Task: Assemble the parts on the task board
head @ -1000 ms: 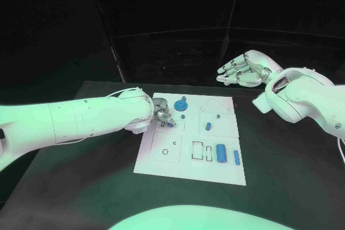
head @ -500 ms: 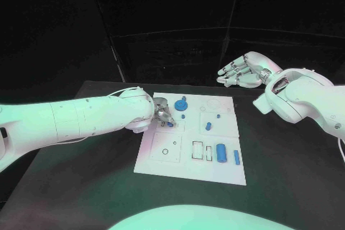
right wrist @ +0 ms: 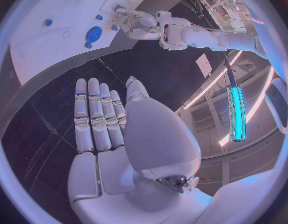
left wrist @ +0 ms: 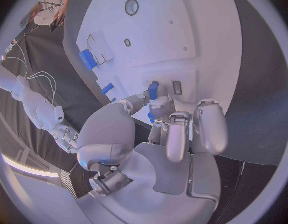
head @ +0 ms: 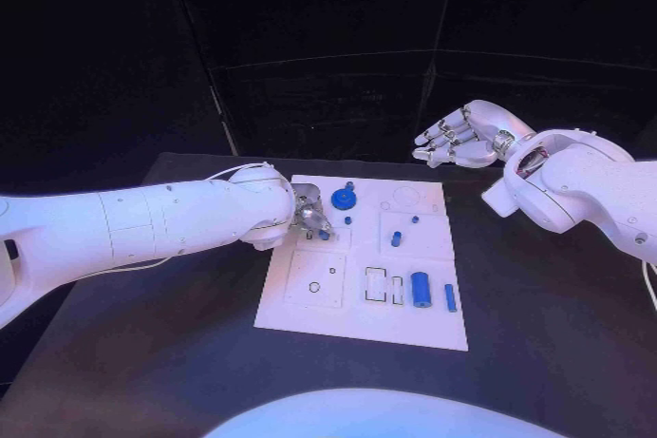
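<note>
The black table (head: 164, 343) lies under both arms, its dark matte top running out to every side. A black curtain (head: 328, 67) hangs as backdrop behind the table's far edge. A glowing cyan light bar (right wrist: 236, 112) stands in the room, well apart from the table.

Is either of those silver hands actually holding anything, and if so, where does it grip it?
The left hand pinches a small blue part by its upper end, over the task board. The right hand holds nothing, fingers straight.

The black table (head: 164, 343) bears, seemingly flat, the task board (head: 349, 314).
</note>
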